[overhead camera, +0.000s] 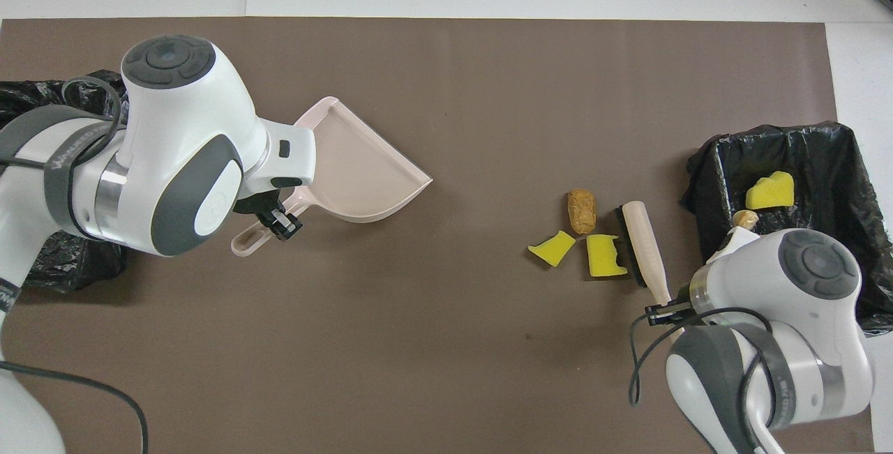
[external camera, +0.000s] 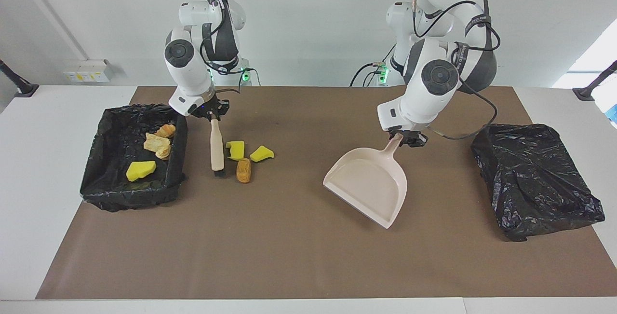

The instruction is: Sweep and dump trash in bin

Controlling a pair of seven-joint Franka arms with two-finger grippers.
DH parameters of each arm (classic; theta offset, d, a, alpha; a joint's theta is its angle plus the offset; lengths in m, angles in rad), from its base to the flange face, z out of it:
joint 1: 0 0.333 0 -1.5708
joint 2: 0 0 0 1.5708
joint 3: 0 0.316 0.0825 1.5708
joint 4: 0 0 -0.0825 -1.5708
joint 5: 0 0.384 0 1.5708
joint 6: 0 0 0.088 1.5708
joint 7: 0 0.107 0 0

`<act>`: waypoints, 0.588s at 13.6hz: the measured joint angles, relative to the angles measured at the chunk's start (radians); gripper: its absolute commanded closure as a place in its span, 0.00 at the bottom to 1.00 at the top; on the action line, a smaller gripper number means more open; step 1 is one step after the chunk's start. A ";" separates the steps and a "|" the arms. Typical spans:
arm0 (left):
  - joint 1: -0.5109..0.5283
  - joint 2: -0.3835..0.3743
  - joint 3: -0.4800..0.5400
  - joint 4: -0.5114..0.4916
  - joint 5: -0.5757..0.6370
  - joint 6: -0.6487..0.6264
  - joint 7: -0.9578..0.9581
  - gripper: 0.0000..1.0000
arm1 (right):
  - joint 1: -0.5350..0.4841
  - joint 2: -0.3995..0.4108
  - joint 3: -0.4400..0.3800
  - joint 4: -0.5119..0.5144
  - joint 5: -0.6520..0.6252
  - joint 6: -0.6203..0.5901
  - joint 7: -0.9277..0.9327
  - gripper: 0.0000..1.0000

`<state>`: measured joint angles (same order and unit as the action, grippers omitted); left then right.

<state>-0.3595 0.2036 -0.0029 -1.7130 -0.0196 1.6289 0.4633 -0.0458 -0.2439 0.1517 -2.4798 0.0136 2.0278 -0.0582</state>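
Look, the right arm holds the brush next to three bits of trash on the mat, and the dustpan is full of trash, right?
Not quite: the dustpan is empty, as the facing view shows. The rest holds: the right gripper holds the brush beside three trash pieces on the mat.

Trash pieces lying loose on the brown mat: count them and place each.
3. A notched yellow chunk lies beside the brush, an orange-brown lump farther from the robots, a yellow wedge toward the dustpan. None seems hidden.
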 measured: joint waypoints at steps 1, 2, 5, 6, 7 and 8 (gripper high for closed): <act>-0.003 -0.044 -0.005 -0.071 0.012 0.001 0.034 1.00 | 0.000 -0.026 0.000 -0.040 0.000 0.026 0.000 1.00; -0.014 -0.091 -0.015 -0.149 0.021 0.010 0.051 1.00 | 0.000 -0.037 0.000 -0.073 0.001 0.068 0.000 1.00; -0.107 -0.211 -0.025 -0.356 0.032 0.122 0.056 1.00 | 0.076 -0.008 0.004 -0.090 0.009 0.148 0.076 1.00; -0.133 -0.241 -0.027 -0.408 0.033 0.166 0.056 1.00 | 0.140 0.014 0.007 -0.082 0.013 0.180 0.155 1.00; -0.146 -0.260 -0.029 -0.439 0.034 0.194 0.056 1.00 | 0.200 0.045 0.010 -0.062 0.018 0.214 0.225 1.00; -0.153 -0.275 -0.030 -0.462 0.035 0.224 0.057 1.00 | 0.253 0.089 0.014 -0.020 0.022 0.233 0.290 1.00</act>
<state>-0.5126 -0.0712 -0.0334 -2.1747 0.0154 1.8533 0.5202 0.2076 -0.1544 0.1653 -2.4995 0.0356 2.2609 0.2319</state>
